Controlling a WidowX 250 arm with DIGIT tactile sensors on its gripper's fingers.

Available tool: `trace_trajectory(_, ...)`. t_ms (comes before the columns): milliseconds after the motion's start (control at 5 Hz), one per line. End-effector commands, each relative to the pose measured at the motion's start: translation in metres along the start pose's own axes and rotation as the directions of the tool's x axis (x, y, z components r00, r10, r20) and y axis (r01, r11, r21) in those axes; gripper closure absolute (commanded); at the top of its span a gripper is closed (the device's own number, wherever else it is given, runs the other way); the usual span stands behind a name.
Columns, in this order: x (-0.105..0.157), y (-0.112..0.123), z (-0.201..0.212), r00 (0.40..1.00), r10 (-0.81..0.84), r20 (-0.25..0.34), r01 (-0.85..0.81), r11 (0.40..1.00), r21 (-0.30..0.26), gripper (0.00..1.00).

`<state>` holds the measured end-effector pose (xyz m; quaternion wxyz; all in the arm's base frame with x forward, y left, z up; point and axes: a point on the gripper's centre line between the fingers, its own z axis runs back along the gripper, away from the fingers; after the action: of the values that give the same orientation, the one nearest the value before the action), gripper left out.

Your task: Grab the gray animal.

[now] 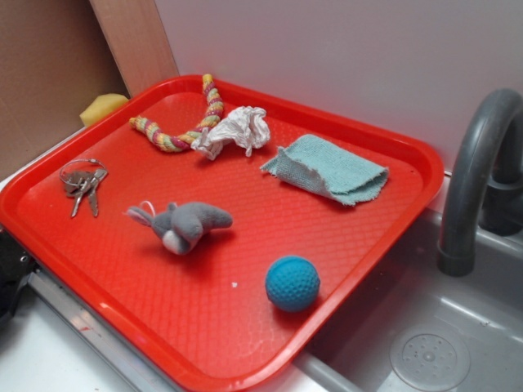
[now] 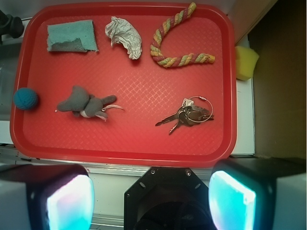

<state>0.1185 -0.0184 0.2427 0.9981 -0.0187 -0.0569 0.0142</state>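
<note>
The gray animal (image 1: 186,224) is a small gray plush with a gray muzzle and gray ears. It lies on its side near the middle of the red tray (image 1: 114,327). In the wrist view it (image 2: 85,103) lies at the tray's left centre. My gripper (image 2: 151,201) hangs high above the tray's near edge, well apart from the plush. It is open and empty, its two pads (image 2: 69,201) wide apart. Only a dark part of the arm (image 1: 10,273) shows at the left edge of the exterior view.
On the tray lie a blue ball (image 1: 292,283), a teal cloth (image 1: 331,169), a crumpled white paper wad (image 1: 237,131), a coloured rope (image 1: 181,131) and a bunch of keys (image 1: 82,184). A yellow sponge (image 1: 102,106) sits behind the tray. A grey faucet (image 1: 474,180) and sink stand to the right.
</note>
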Motion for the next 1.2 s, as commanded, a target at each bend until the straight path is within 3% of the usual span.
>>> trace_trajectory(0,0.000,0.000,0.000,1.000,0.000,0.000,0.000,1.000,0.000,0.00)
trace_trajectory(200,0.034,-0.002,-0.014,0.963,-0.252,0.094,0.250,0.968,0.026,0.00)
trace_trajectory(400,0.065,-0.011,-0.024,0.861,-0.485,0.152,0.482,0.874,0.060,0.00)
trace_trajectory(600,0.073,-0.044,-0.042,0.710,-0.667,0.226,0.680,0.733,0.030,0.00)
trace_trajectory(800,0.052,-0.080,-0.067,0.537,-0.816,0.214,0.838,0.545,-0.027,0.00)
trace_trajectory(1000,0.033,-0.096,-0.097,0.357,-0.908,0.218,0.932,0.328,-0.157,0.00)
